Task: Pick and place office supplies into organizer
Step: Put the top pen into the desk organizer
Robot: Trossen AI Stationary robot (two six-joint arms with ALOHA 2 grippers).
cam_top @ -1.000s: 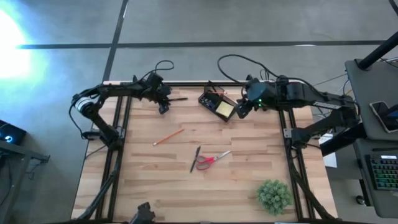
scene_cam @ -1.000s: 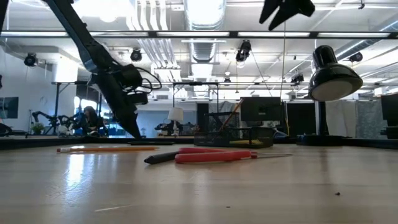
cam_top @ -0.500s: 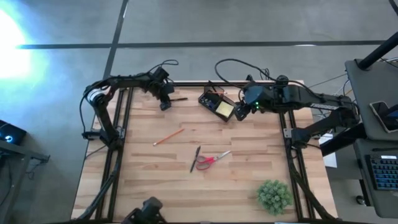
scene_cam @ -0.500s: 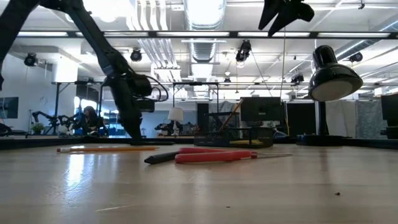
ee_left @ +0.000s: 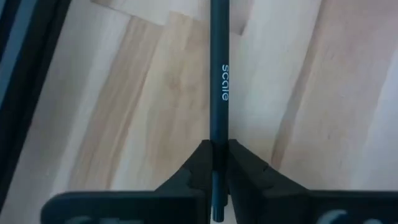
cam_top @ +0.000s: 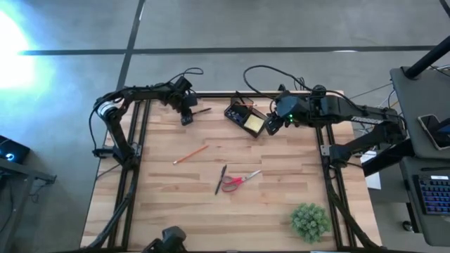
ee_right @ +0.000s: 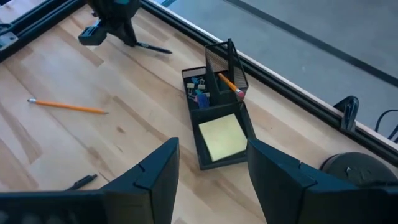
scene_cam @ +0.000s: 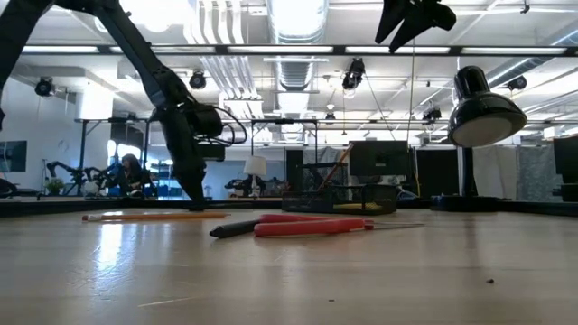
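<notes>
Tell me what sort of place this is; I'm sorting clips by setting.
Probably a robotics lab or open workshop. A butcher-block table sits in a black metal frame, the low view shows exposed ceiling ducts and strip lights, and a keyboard sits on a desk beside the rig.

The bench (cam_top: 281,204) is pale wood in light and tan planks with a black frame. A dark teal pen (ee_left: 217,81) carries pale lettering. The organizer (ee_right: 217,121) is black mesh, holding a yellow sticky-note pad (ee_right: 222,137) and blue clips (ee_right: 199,93). The pencil (cam_top: 190,154) is orange, the scissors (cam_top: 239,180) red-handled, the plant (cam_top: 310,221) green.
</notes>
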